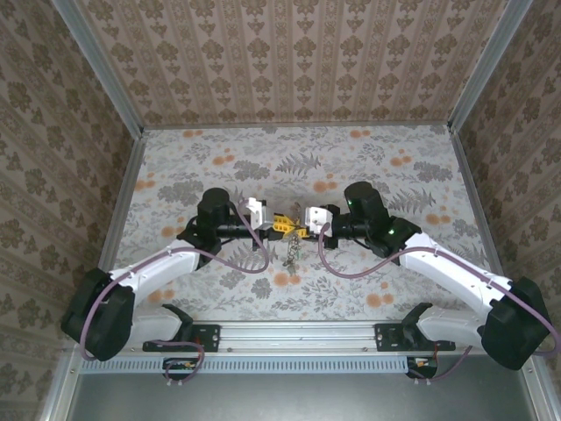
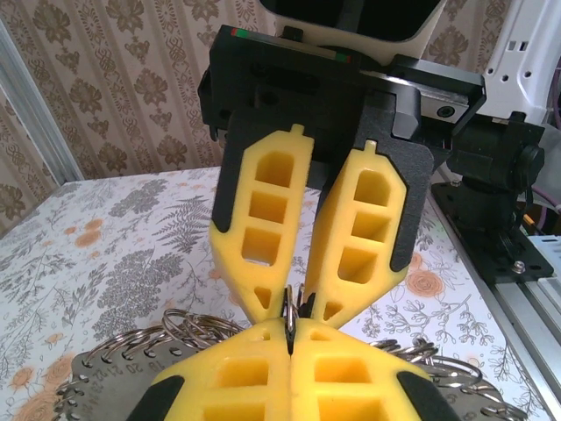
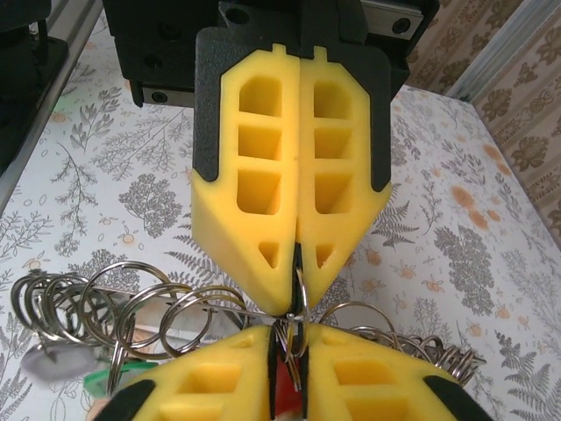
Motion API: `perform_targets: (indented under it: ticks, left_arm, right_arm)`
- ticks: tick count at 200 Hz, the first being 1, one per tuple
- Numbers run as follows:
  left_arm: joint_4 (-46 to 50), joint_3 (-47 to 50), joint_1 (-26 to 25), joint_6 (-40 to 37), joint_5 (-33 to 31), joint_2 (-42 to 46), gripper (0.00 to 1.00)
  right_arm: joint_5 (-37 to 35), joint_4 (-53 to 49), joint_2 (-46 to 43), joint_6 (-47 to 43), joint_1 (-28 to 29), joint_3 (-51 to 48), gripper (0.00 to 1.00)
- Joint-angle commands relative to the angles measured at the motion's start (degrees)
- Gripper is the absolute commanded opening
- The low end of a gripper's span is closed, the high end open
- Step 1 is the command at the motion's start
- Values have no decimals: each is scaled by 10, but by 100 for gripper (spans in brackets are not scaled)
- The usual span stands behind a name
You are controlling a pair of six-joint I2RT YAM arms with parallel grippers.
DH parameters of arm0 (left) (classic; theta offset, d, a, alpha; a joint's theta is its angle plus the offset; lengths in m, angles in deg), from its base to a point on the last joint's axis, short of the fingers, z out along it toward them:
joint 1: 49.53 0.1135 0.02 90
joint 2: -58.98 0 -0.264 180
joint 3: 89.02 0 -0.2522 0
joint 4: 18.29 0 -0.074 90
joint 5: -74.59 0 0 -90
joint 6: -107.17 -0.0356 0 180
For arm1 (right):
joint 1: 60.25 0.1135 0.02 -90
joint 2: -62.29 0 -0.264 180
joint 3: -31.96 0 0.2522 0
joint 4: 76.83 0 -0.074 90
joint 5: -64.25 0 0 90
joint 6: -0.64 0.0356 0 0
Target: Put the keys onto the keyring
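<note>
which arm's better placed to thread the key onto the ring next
right, probably: the right tool has its fingertips at the metal rings, tip to tip with the left tool, which is shut on a split ring and can hold it steady

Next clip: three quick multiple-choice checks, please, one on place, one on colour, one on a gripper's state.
1. Where do the left gripper and right gripper meet? A over the table's middle; B at its far left corner; C on the base rail.
2. Their fingers' colour? A blue; B yellow; C white.
3. The left gripper is: A wide open; B lying on the table; C shut on a metal ring.
Answers: A, the top view shows them mid-table; B, both wrist views show yellow; C, its fingers press together on the ring.
</note>
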Motion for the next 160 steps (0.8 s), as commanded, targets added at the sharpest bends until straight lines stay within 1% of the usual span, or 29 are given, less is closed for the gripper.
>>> perform_targets:
  ticks: [1, 26, 37, 48, 54, 63, 76, 88, 113, 132, 151, 156, 160]
  left_arm:
    - [-26, -26, -13, 3, 23, -1, 0]
    - [-34, -27, -20, 9, 25, -6, 0]
    - [-32, -27, -20, 9, 24, -6, 0]
    - [-18, -29, -20, 6, 21, -4, 0]
    - [9, -33, -20, -4, 18, -1, 0]
    - [81, -47, -20, -49, 15, 7, 0]
    - [198, -67, -19, -111, 3, 17, 6]
    - [261, -77, -17, -144, -8, 23, 9]
    - [319, -93, -12, -151, -36, 20, 14]
    - [376, -127, -12, -158, -25, -4, 14]
    - [390, -149, -13, -142, -4, -23, 15]
    - [392, -153, -13, -138, 1, -27, 13]
    - [394, -157, -13, -134, 5, -30, 8]
  right_arm:
    - [9, -1, 7, -12, 7, 23, 13]
    - [9, 1, 13, -12, 9, 23, 9]
    - [8, 1, 13, -12, 9, 25, 5]
    - [5, -5, 13, -11, 9, 29, 3]
    - [2, -13, 14, -11, 9, 33, 2]
    - [-7, -26, 15, -11, 9, 41, 0]
    - [-20, -52, 17, -11, 9, 54, 0]
    - [-23, -75, 18, -16, 9, 63, 0]
    - [-20, -94, 16, -30, 10, 68, 0]
    - [-25, -119, 27, -25, 10, 88, 0]
    - [-28, -146, 40, -13, 10, 109, 0]
    - [-27, -147, 41, -8, 10, 111, 0]
    - [-27, -147, 41, -5, 10, 111, 0]
